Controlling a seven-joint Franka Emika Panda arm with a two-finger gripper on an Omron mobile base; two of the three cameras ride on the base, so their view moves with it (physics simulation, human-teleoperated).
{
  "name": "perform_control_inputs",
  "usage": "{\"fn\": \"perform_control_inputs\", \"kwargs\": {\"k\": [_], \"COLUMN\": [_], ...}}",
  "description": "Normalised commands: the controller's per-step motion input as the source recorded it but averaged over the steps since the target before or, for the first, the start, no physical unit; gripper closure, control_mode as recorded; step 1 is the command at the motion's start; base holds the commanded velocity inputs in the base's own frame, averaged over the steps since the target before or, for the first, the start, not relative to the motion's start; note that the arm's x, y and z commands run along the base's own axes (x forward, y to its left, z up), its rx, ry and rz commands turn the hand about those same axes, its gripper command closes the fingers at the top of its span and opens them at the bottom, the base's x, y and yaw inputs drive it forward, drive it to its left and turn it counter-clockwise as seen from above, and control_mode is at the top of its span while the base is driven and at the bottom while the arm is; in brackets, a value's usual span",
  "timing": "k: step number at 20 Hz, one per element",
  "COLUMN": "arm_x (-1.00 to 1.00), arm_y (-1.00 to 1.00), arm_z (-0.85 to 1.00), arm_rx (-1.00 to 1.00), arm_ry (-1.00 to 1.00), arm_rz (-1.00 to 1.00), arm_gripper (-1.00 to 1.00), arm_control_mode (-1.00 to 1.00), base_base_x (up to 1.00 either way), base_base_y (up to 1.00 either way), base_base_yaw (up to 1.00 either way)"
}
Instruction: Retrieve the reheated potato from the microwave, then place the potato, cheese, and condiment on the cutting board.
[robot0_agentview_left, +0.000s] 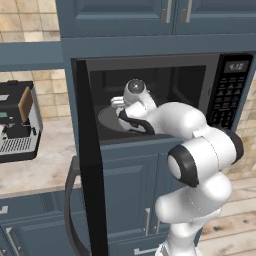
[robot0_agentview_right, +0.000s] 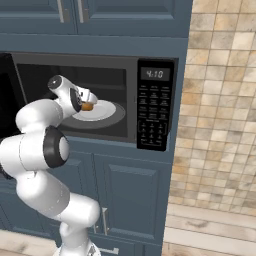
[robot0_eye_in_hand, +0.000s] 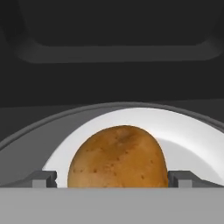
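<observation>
Currently the potato (robot0_eye_in_hand: 117, 156) (oval, golden-brown, finely speckled skin) rests on a white plate (robot0_eye_in_hand: 192, 140) inside the microwave (robot0_agentview_right: 155, 105). Gripper (robot0_eye_in_hand: 113, 179) jaws stand wide apart, flanking it without gripping.

- The potato (robot0_eye_in_hand: 117, 156) lay on a plate (robot0_eye_in_hand: 188, 144) inside the microwave (robot0_agentview_right: 156, 105).
- The gripper (robot0_eye_in_hand: 113, 178) reached in, one finger either side of the potato.

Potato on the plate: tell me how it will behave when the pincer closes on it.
The potato looks rounded and smooth-skinned, so it may slip or roll on the white plate. It probably stays stiff when squeezed. The open pincer straddles it, so a centred grip seems likely.
</observation>
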Motion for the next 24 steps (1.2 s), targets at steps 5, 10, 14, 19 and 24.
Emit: {"fn": "perform_control_inputs", "kwargs": {"k": [5,10,14,19,24], "arm_x": [0.04,-0.03,-0.05,0.00,0.00], "arm_y": [0.00,0.00,-0.03,-0.01,-0.03], "arm_z": [-0.23,-0.36,-0.38,-0.34,-0.34], "arm_rx": [0.00,-0.05,-0.06,-0.02,0.00], "arm_ry": [0.05,0.08,0.06,0.00,0.00], "arm_rz": [0.00,0.00,0.00,0.00,0.00], "arm_gripper": [-1.00,-1.00,-1.00,-1.00,-1.00], "arm_control_mode": [-1.00,-1.00,-1.00,-1.00,-1.00], "base_base_x": [0.00,0.00,0.00,0.00,0.00], "base_base_y": [0.00,0.00,0.00,0.00,0.00], "base_base_yaw": [0.00,0.00,0.00,0.00,0.00]}}
